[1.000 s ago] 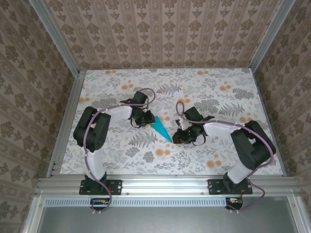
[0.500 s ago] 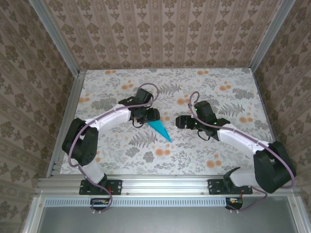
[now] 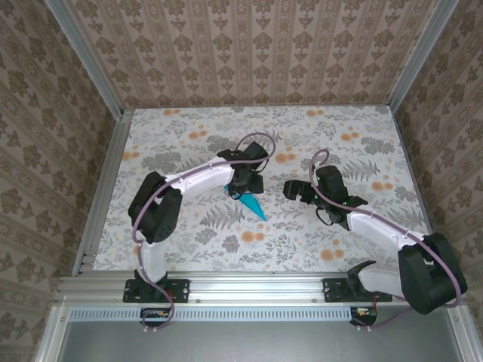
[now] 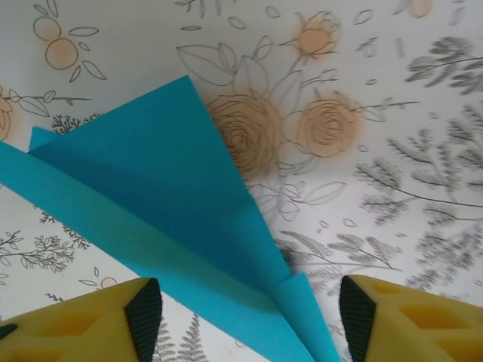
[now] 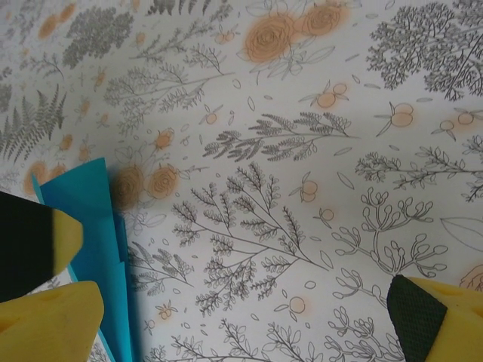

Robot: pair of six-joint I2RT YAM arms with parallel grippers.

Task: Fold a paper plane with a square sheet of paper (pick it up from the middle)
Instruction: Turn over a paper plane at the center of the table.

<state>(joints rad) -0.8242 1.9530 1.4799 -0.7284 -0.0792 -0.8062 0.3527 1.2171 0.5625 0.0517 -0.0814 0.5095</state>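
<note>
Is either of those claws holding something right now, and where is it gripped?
Nothing is held. The folded turquoise paper plane lies loose on the flowered table, below the open left gripper; the right gripper is open too.

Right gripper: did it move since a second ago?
Yes. The right gripper has drawn back from the paper plane, going up the picture, farther from the near rail.

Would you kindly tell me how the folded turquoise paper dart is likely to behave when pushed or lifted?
The folded turquoise paper dart is probably very light and would likely skid on the floral tabletop when nudged. Its flaps sit slightly lifted, so it may spring open. Such thin paper would likely crumple if squeezed.
</note>
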